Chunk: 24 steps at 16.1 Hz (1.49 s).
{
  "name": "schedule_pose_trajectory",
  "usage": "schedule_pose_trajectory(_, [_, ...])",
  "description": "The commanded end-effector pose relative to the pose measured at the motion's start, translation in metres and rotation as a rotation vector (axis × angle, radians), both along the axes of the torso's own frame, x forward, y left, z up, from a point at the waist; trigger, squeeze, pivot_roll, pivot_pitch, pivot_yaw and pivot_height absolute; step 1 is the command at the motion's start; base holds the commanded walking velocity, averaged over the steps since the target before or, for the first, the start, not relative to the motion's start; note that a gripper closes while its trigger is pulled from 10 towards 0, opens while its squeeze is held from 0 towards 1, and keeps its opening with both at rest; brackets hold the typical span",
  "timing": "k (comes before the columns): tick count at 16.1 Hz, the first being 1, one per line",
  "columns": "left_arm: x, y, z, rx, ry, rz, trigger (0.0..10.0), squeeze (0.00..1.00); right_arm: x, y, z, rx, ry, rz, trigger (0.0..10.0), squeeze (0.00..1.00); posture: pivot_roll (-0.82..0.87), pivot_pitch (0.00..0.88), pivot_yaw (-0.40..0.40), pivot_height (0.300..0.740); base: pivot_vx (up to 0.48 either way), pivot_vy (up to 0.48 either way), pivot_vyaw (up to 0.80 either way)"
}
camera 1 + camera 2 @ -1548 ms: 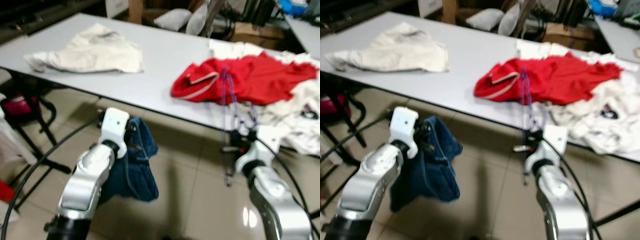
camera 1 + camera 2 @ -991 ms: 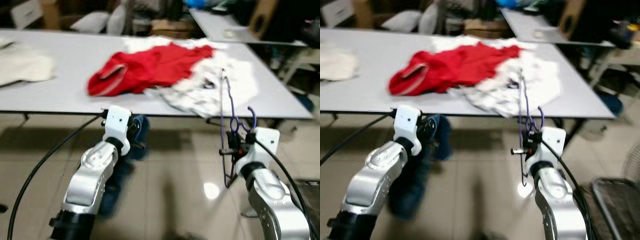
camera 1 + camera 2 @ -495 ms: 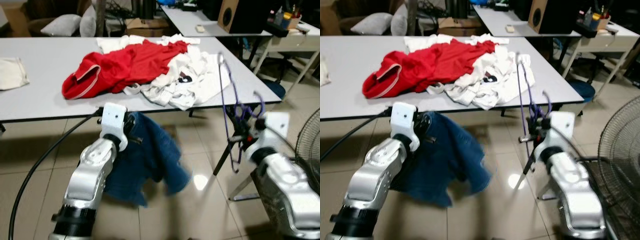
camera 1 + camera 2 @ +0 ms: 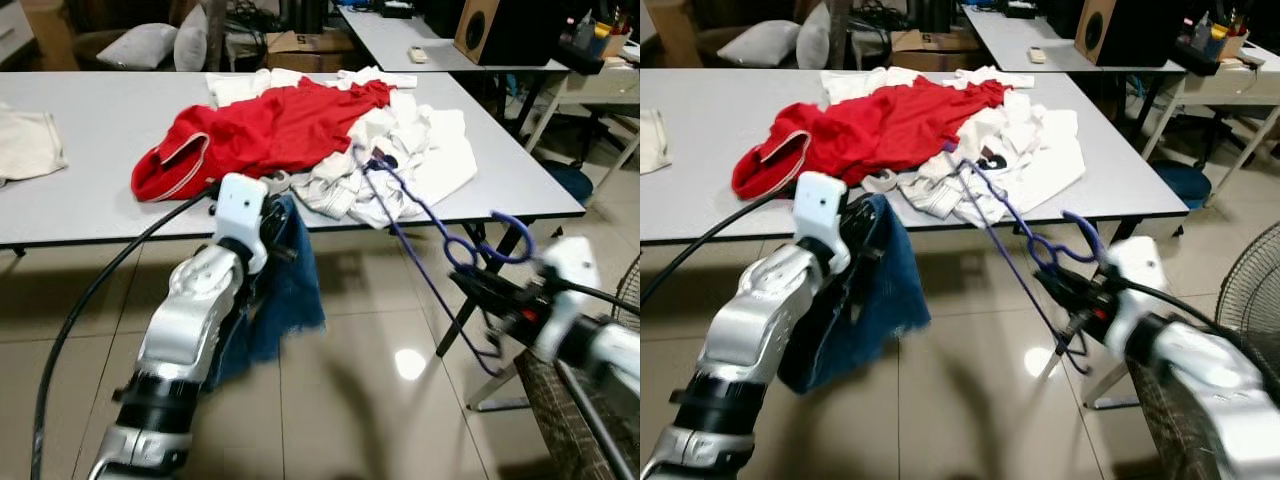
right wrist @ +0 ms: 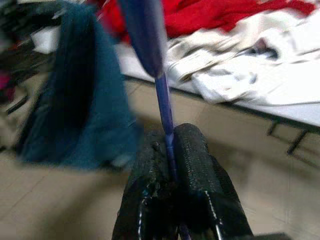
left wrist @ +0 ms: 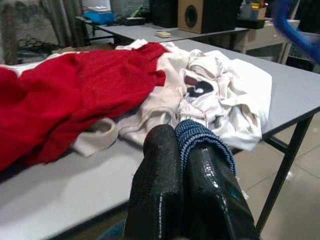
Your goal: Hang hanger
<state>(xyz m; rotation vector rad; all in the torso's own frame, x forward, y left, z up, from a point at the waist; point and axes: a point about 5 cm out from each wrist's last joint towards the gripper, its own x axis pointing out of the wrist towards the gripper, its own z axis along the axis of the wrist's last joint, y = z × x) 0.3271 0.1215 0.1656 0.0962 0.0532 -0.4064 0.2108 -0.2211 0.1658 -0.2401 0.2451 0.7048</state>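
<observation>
- Since half a second ago the purple hanger (image 4: 420, 215) has tipped from upright to slanting forward over the table edge (image 4: 330, 225).
- The right gripper (image 5: 172, 150) pinches its wire tight, just below the hook.
- The left gripper (image 6: 182, 155), fingers pressed together, grips blue denim (image 4: 285, 290) hanging beneath it.
- Risk: the thin wire probably twists in the pinch; its far end could snag the white clothes (image 4: 400, 160) ahead.
</observation>
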Motion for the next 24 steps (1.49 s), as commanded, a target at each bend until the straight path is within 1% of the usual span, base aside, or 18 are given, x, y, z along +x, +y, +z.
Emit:
schedule_pose_trajectory(1, [0.006,0.0,0.012,0.0,-0.045,-0.013,10.0,0.0,-0.006,-0.003,0.013,0.008,-0.021,0.067,10.0,0.0,-0.04,0.0,-0.03,0.74,0.401,0.0,0.0])
schedule_pose_trajectory(2, [0.009,0.0,0.015,0.003,-0.052,-0.023,10.0,0.0,-0.009,-0.005,0.015,0.008,-0.007,0.091,10.0,0.0,-0.04,0.0,-0.03,0.74,0.401,0.0,0.0])
schedule_pose_trajectory(3, [0.019,-0.002,0.023,0.022,-0.064,-0.049,10.0,0.0,-0.018,-0.008,0.024,0.032,0.024,0.154,10.0,0.0,-0.04,0.0,-0.029,0.74,0.398,0.0,0.0])
schedule_pose_trajectory(5, [0.031,0.0,0.03,0.044,-0.076,-0.043,10.0,0.0,-0.025,-0.007,0.033,0.056,0.047,0.214,10.0,0.0,-0.04,0.0,-0.027,0.74,0.399,0.0,0.0])
schedule_pose_trajectory(7, [0.044,0.001,0.046,0.046,-0.112,-0.051,10.0,0.0,-0.033,-0.005,0.035,0.056,0.088,0.282,10.0,0.0,-0.05,0.0,-0.028,0.74,0.399,0.0,0.0])
schedule_pose_trajectory(8, [0.047,0.001,0.052,0.044,-0.125,-0.058,10.0,0.0,-0.034,-0.003,0.034,0.053,0.1,0.293,10.0,0.0,-0.04,0.0,-0.029,0.74,0.398,0.0,0.0])
schedule_pose_trajectory(9, [0.051,0.0,0.063,0.038,-0.15,-0.076,10.0,0.0,-0.036,-0.002,0.032,0.043,0.121,0.306,10.0,0.0,-0.04,0.0,-0.029,0.74,0.398,0.0,0.0])
schedule_pose_trajectory(10, [0.054,-0.001,0.069,0.033,-0.165,-0.085,10.0,0.0,-0.036,-0.001,0.03,0.04,0.133,0.308,10.0,0.0,-0.04,0.0,-0.029,0.74,0.401,0.0,0.0])
schedule_pose_trajectory(11, [0.059,-0.007,0.089,-0.012,-0.202,-0.124,10.0,0.0,-0.037,-0.001,0.026,0.019,0.159,0.311,10.0,0.0,-0.04,0.0,-0.031,0.74,0.398,0.0,0.0])
schedule_pose_trajectory(12, [0.061,-0.011,0.098,-0.027,-0.219,-0.149,10.0,0.0,-0.037,-0.002,0.025,0.0,0.165,0.307,10.0,0.0,-0.04,0.0,-0.031,0.74,0.398,0.0,0.0])
schedule_pose_trajectory(15, [0.059,-0.026,0.109,-0.04,-0.25,-0.228,10.0,0.0,-0.033,0.001,0.019,-0.061,0.168,0.3,10.0,0.0,-0.04,0.0,-0.025,0.74,0.398,0.0,0.0])
schedule_pose_trajectory(16, [0.057,-0.033,0.113,-0.055,-0.262,-0.259,10.0,0.0,-0.029,0.007,0.017,-0.077,0.147,0.299,10.0,0.0,-0.04,0.0,-0.025,0.74,0.398,0.0,0.0])
schedule_pose_trajectory(18, [0.054,-0.039,0.117,-0.076,-0.275,-0.294,10.0,0.0,-0.021,0.013,0.017,-0.074,0.107,0.28,10.0,0.0,-0.04,0.0,-0.029,0.74,0.399,0.0,0.0])
schedule_pose_trajectory(19, [0.05,-0.044,0.122,-0.093,-0.285,-0.33,10.0,0.0,-0.015,0.017,0.019,-0.078,0.078,0.281,10.0,0.0,-0.04,0.0,-0.034,0.74,0.398,0.0,0.0])
schedule_pose_trajectory(22, [0.037,-0.06,0.13,-0.11,-0.316,-0.442,10.0,0.0,-0.007,0.027,0.023,-0.063,0.039,0.307,10.0,0.0,-0.03,0.0,-0.047,0.74,0.394,0.0,0.0])
schedule_pose_trajectory(23, [0.028,-0.07,0.133,-0.118,-0.334,-0.502,10.0,0.0,0.001,0.029,0.023,-0.089,0.014,0.298,10.0,0.0,-0.03,0.0,-0.048,0.74,0.382,0.0,0.0])
schedule_pose_trajectory(24, [0.026,-0.071,0.134,-0.12,-0.339,-0.509,10.0,0.0,0.003,0.029,0.023,-0.1,0.008,0.29,10.0,0.0,-0.03,0.0,-0.048,0.74,0.382,0.0,0.0])
